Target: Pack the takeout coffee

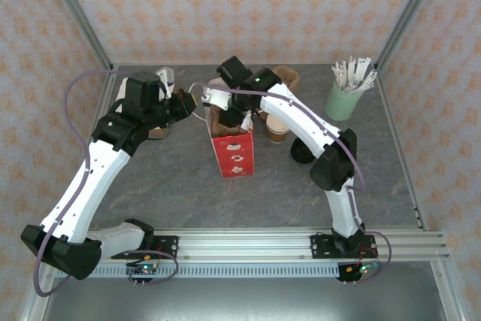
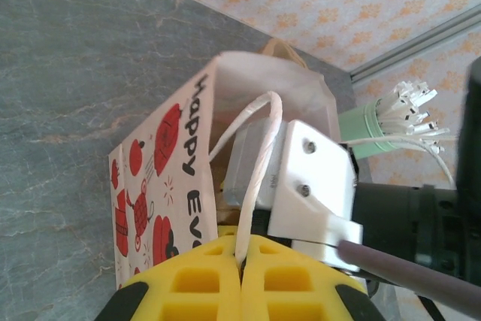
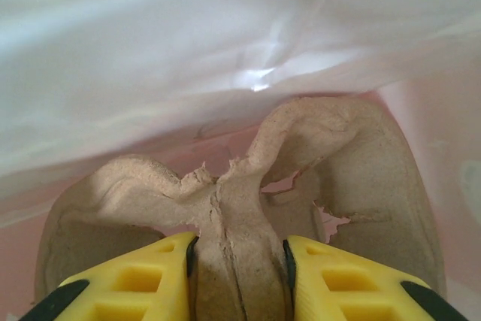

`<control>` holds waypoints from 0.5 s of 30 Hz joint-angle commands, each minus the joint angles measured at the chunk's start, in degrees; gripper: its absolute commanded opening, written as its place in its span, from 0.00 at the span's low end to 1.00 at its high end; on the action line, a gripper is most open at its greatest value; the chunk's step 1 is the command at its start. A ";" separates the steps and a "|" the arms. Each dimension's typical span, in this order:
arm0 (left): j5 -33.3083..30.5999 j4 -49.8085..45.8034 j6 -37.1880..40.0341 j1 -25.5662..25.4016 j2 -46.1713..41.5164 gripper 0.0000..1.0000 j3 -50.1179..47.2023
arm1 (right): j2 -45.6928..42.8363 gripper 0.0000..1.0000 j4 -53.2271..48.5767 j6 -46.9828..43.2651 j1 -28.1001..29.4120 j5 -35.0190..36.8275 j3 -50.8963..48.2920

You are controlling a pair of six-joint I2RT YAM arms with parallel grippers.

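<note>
The left gripper (image 2: pixel 242 253) is pinched shut on the white string handle (image 2: pixel 263 152), probably so the bag (image 2: pixel 161 155) stands up open. The right gripper (image 3: pixel 239 249) is inside the bag and squeezes the brown cup tray (image 3: pixel 361 163), likely to set it down there. The coffee cup (image 1: pixel 276 129) stands on the worktop (image 1: pixel 285 193), just beside the bag.

1. We list the bag (image 1: pixel 233 153): red side, white face printed with red drawings and black lettering; its bag handle (image 2: pixel 259 155) is white cord.
2. We list the takeout coffee (image 1: pixel 276 129): white rim, brown sleeve.
3. The pulp tray (image 3: pixel 331 163): plain brown-beige.
4. The stick cup (image 1: pixel 343 99): mint green, white sticks.
5. The left gripper (image 2: pixel 242 249) and right gripper (image 3: pixel 240 261): yellow with black.
6. The bench (image 1: pixel 150 178): grey, marbled veining.
7. The walls (image 1: pixel 248 5): pale, with an orange floral repeat.
</note>
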 commanded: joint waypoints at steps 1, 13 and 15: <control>1.30 1.89 -0.59 0.05 -0.71 0.00 -1.24 | 0.56 0.32 -2.75 -1.57 2.26 2.83 2.70; 1.99 2.96 -1.06 -0.07 -0.82 0.00 -1.39 | 6.89 0.32 -2.96 -1.49 2.55 3.79 7.85; 1.82 2.68 -0.98 0.01 -1.02 0.00 -1.32 | 7.54 0.32 -3.28 -1.66 2.55 4.79 7.62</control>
